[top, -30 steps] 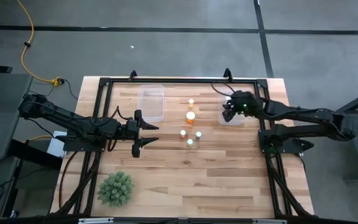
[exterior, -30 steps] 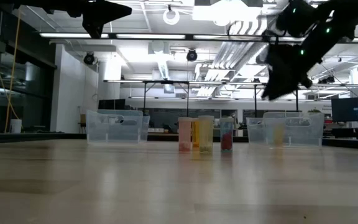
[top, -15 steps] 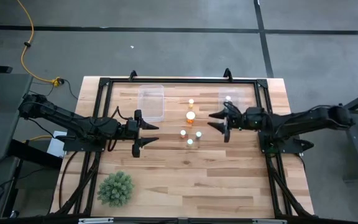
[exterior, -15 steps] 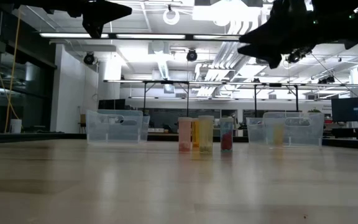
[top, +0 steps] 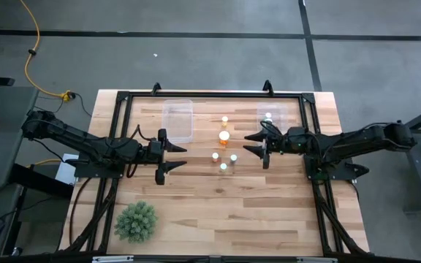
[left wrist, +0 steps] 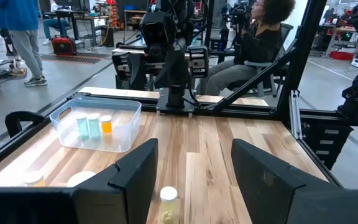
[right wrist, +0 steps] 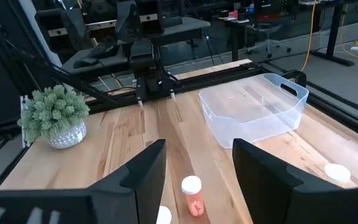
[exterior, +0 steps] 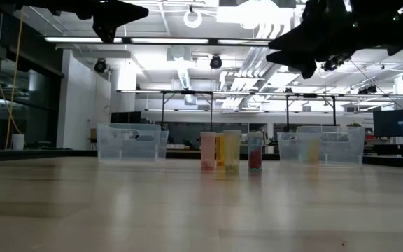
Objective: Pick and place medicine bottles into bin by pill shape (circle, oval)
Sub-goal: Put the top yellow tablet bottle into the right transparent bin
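Several small white-capped bottles stand upright mid-table: a larger orange one (top: 224, 136), a small one (top: 224, 119) behind it, and three nearer ones (top: 215, 155) (top: 233, 157) (top: 223, 166). In the low view they show as a tight group (exterior: 231, 150). My right gripper (top: 250, 144) is open and empty, raised above the table just right of the bottles, its fingers level and pointing left; a reddish bottle (right wrist: 192, 196) shows between them. My left gripper (top: 177, 158) is open and empty, raised left of the bottles, with a pale bottle (left wrist: 168, 202) ahead of it.
A clear bin (top: 177, 120) stands at the far left-centre and holds nothing that shows (right wrist: 253, 112). A second clear bin (top: 272, 126) at the far right holds three bottles (left wrist: 95, 124). A green spiky plant (top: 136, 220) sits near the front left. People show beyond the table.
My right gripper has left its place above the right bin, where it pointed down. It has gone toward the table's left and slightly nearer, and has tipped up to level, facing the bottles. In the last half second it has barely moved.
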Controlling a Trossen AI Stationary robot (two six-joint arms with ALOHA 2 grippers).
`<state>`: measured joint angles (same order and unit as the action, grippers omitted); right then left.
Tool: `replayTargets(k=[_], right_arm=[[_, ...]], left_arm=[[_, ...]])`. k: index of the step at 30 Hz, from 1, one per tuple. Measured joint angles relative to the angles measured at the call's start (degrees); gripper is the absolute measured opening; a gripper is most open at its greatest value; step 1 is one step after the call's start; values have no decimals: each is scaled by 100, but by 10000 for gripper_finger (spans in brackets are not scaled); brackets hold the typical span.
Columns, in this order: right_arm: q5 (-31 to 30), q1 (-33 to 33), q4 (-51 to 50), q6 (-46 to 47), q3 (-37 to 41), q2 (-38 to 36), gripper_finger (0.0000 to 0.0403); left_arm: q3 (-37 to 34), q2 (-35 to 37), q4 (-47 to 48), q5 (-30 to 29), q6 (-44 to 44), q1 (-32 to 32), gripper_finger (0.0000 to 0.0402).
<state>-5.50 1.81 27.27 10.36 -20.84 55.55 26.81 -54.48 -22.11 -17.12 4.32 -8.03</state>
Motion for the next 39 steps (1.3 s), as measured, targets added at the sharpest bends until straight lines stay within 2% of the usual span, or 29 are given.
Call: replayTargets(k=[10,17,20,24,27,39], right_arm=[[10,1,-130,150,-4,21,179],[-689,11,238,560,-145,669,179],[-1017,90,131,724,-579,1220,179],[-1877,274,-219,779,-1230,1979,179],[-2288,485,-722,929,-1715,2446,179],[-1792,1433,-2859,1664,-3813,4129,179]], left_arm=[[0,0,-2,-2,0,2,195],[0,0,-5,-2,0,2,195],[0,0,-19,-3,0,11,195],[0,0,-10,-4,0,11,195],[0,0,0,-4,0,11,195],[0,0,123,-46,0,13,195]])
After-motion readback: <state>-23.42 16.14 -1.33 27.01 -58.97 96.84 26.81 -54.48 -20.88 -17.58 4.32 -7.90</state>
